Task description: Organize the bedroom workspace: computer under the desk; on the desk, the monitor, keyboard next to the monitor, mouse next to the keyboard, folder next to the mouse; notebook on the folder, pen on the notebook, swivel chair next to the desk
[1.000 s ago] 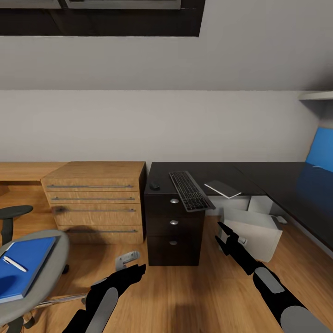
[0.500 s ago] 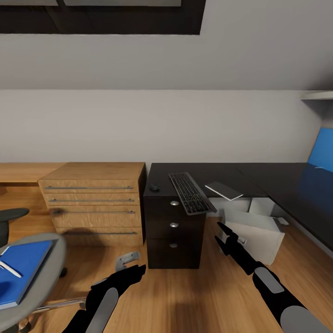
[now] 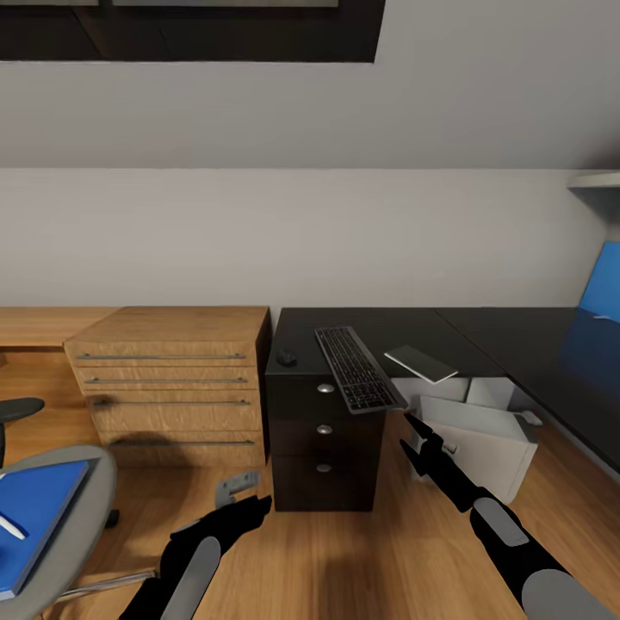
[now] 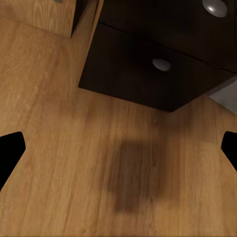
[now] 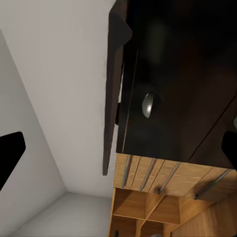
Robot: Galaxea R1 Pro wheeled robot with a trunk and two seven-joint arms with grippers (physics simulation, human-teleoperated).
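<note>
At the far left, the bright blue flat folder (image 3: 34,517) lies on the round grey seat of the swivel chair (image 3: 82,525), a thin white pen (image 3: 10,527) resting on it. A turn of the base could knock the chair, I judge, and slide both off.

The left claw (image 3: 244,510) hangs low over the wood floor (image 3: 344,560), its dark fingertips spread wide and empty in the left wrist view. The light-wood drawer chest (image 3: 172,379) stands flush against the left end of the black L-shaped desk (image 3: 387,327).

A small black mouse (image 3: 287,356) sits at the desk's front left corner. The slim silver-grey keyboard (image 3: 358,368) lies askew, its near end overhanging the front edge above the drawers; a brush from below would tip it off.

The right claw (image 3: 419,437), open and holding nothing, hovers just under that edge. A thin light-grey notebook (image 3: 420,363) also juts past the edge. The light-grey boxy computer (image 3: 478,439) sits under the desk. Bare floor in front leaves room to manoeuvre.
</note>
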